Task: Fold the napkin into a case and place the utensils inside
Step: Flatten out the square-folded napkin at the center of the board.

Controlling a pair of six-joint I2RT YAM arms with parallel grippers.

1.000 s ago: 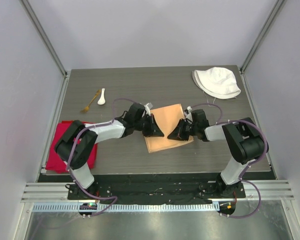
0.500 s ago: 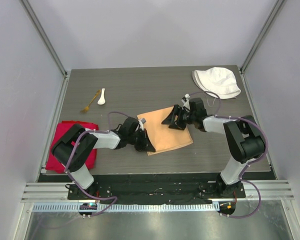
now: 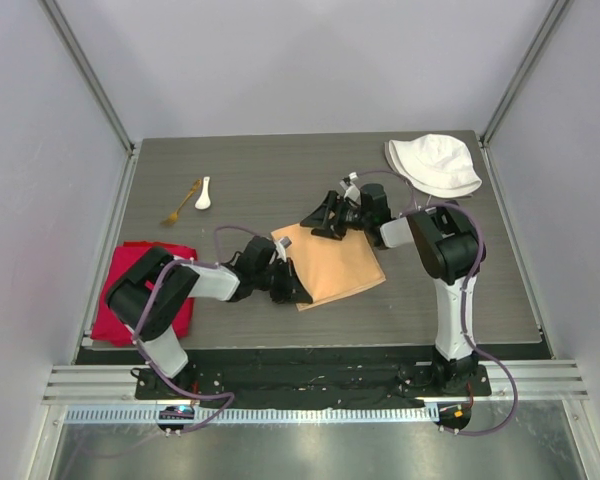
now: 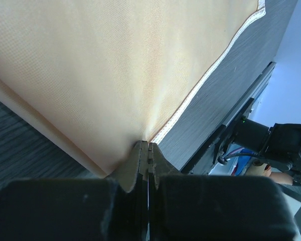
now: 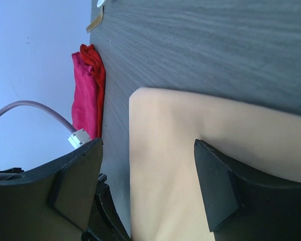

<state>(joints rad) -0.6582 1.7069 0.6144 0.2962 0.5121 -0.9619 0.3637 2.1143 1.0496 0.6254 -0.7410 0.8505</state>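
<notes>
The peach-orange napkin (image 3: 335,265) lies flat at the table's middle as a folded, roughly square piece. My left gripper (image 3: 298,294) lies low at its near-left corner, jaws shut on the napkin's (image 4: 115,65) hemmed edge, which runs into the tips of the gripper (image 4: 148,146). My right gripper (image 3: 315,222) hovers over the far-left corner, open. The napkin (image 5: 190,150) shows between its fingers (image 5: 75,186), and nothing is gripped there. The white spoon (image 3: 203,194) and gold fork (image 3: 181,204) lie together at the far left of the table.
A red cloth (image 3: 130,290) lies at the near-left table edge, seen also as the red cloth (image 5: 88,90) past the right gripper. A white hat (image 3: 435,165) sits at the far right corner. Grey walls enclose the table (image 3: 280,170).
My right gripper opened, let go of the napkin and swung to the far-left corner. My left gripper pulled its corner toward the near side, staying shut.
</notes>
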